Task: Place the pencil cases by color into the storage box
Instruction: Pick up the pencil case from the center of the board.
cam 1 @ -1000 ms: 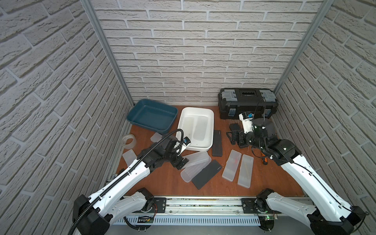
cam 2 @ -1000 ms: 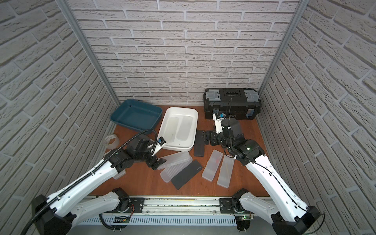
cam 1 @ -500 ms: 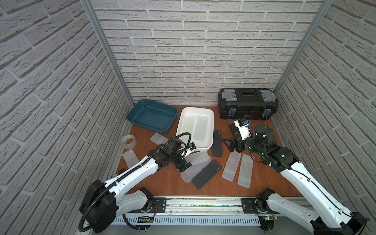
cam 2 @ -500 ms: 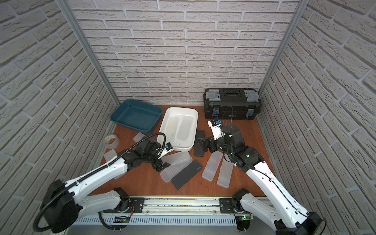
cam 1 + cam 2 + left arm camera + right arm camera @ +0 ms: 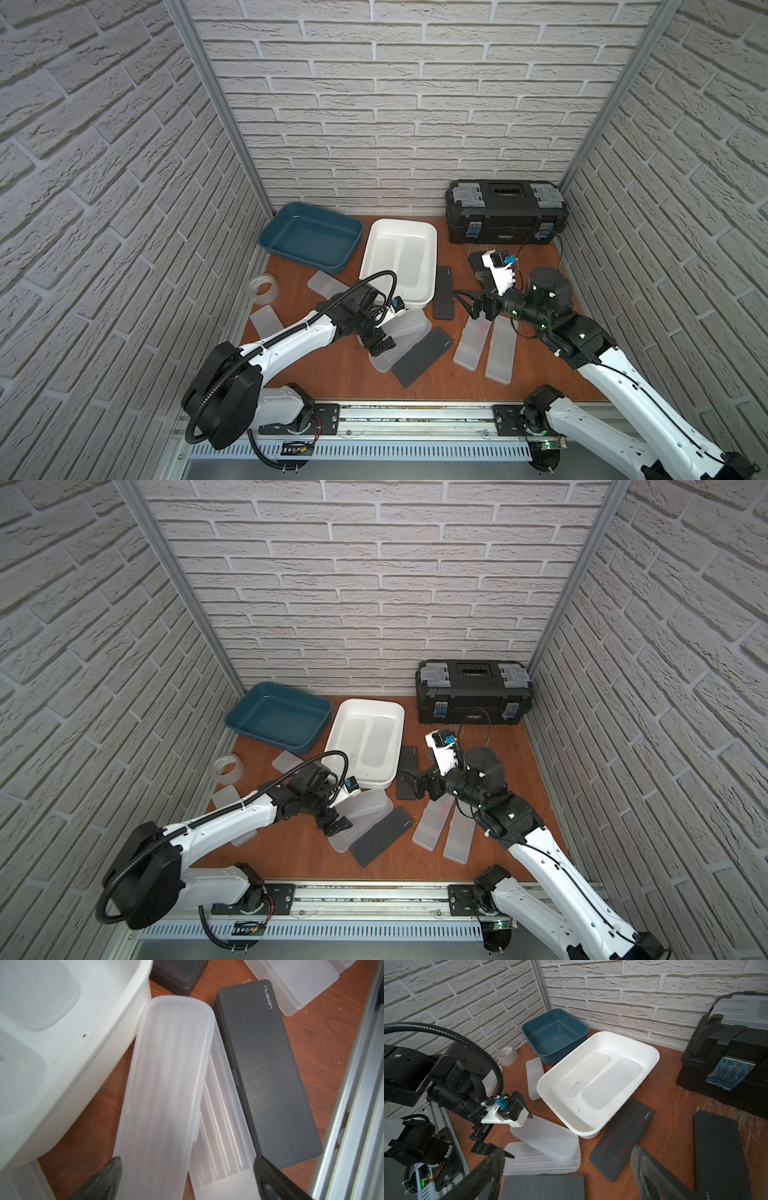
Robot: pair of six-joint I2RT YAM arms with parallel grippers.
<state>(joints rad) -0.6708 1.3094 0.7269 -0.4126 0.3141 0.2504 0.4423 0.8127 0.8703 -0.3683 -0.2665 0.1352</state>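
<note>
Left gripper (image 5: 377, 343), jaws wide, hovers over the stacked frosted pencil cases (image 5: 409, 327) at centre frame. Right gripper (image 5: 466, 305), wide and empty, sits beside the black pencil case (image 5: 443, 291) by the white tub (image 5: 405, 222).

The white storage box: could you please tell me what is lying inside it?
Inside the white storage box, a frosted pencil case and a second frosted case lie side by side; nothing else shows. Anything beneath them is hidden.

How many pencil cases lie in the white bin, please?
2 frosted cases side by side in the white bin: one nearer the blue bin, one nearer the toolbox.
</note>
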